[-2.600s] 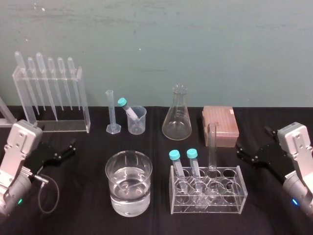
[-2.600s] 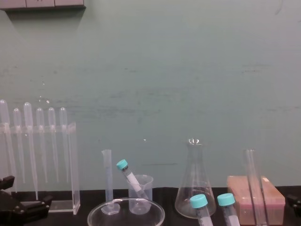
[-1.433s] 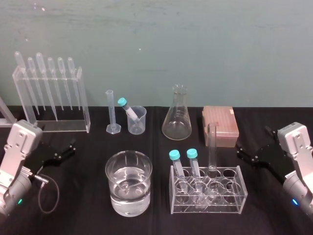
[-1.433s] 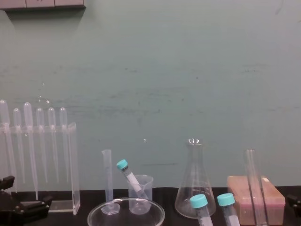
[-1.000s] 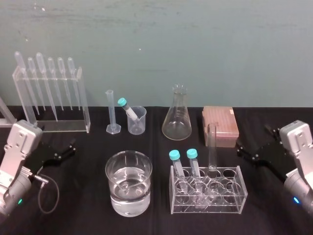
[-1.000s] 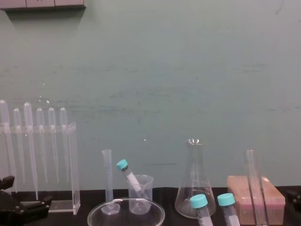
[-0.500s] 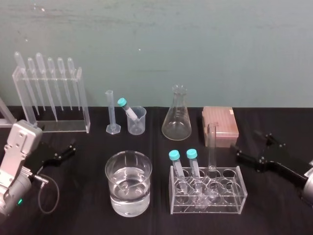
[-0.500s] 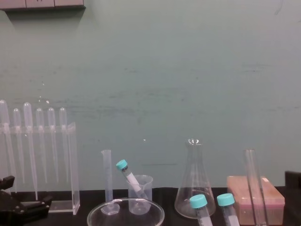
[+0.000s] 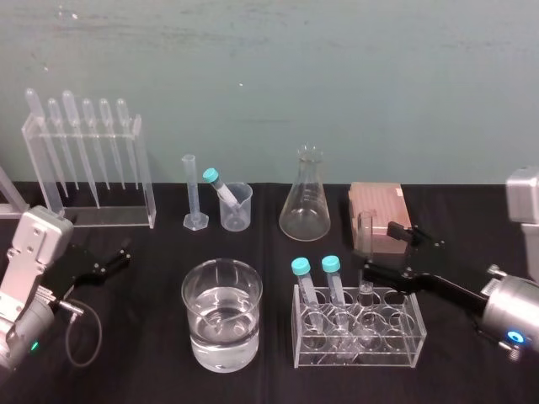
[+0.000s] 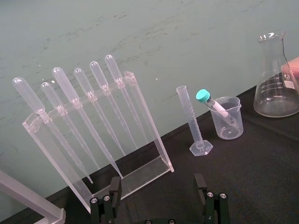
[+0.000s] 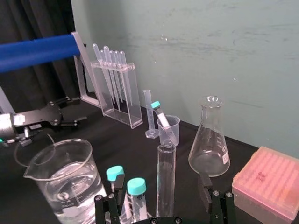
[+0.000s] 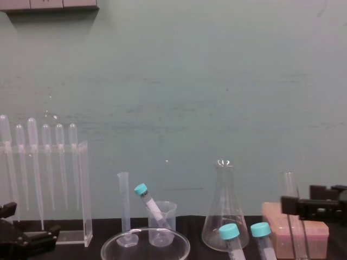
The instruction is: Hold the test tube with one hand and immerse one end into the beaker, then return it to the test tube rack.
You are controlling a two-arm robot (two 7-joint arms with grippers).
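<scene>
Right of centre in the head view, test tube [image 9: 365,240] stands upright in the clear test tube rack [image 9: 396,341], just right of two teal-capped tubes [image 9: 329,278]. Right tool [image 9: 376,248] is spread, one finger on each side of the tube, not touching. Beaker [image 9: 192,307], part-full of clear liquid, sits left of the rack on the counter [image 9: 143,379]. Left tool [image 9: 118,255] is spread, low at frame left.

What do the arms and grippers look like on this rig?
Both arms end in silver-grey wrist housings with small lit indicators. The left gripper and right gripper are black, with two long slim fingers. A thin grey cable loops beside the left wrist.
</scene>
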